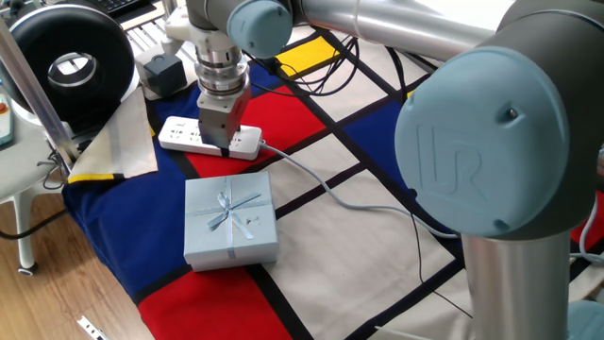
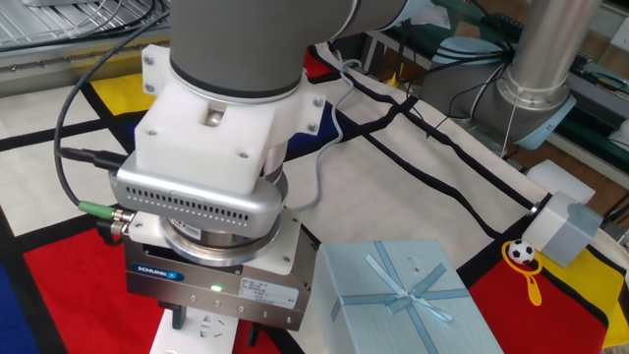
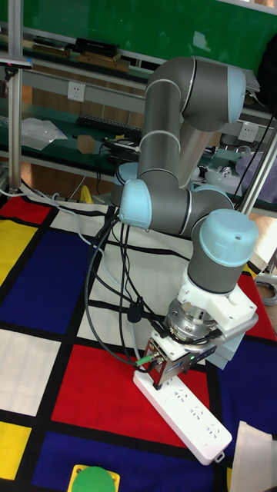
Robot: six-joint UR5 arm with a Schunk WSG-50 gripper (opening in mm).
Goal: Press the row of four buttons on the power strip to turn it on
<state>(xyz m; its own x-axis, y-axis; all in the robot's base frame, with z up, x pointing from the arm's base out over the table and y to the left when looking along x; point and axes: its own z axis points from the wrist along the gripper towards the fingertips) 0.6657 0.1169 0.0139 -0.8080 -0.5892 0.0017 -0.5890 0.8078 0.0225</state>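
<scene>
The power strip (image 1: 193, 137) is a slim white bar on the blue and red cloth, with a pale grey cable (image 1: 330, 194) running off to the right. My gripper (image 1: 226, 146) stands upright on its cable end. The other fixed view shows two dark fingers (image 2: 177, 318) standing apart over the strip (image 2: 201, 329), with white socket face between them, so the gripper (image 2: 214, 329) is open. In the tall fixed view the gripper (image 3: 164, 378) comes down at the far end of the strip (image 3: 188, 411). The four buttons are too small to pick out.
A pale blue gift box (image 1: 229, 219) with a ribbon lies just in front of the strip. A black round device (image 1: 68, 64) and a dark adapter (image 1: 162, 74) sit behind it. Black cables (image 2: 432, 138) cross the cloth. A green round button (image 3: 92, 478) is at the front edge.
</scene>
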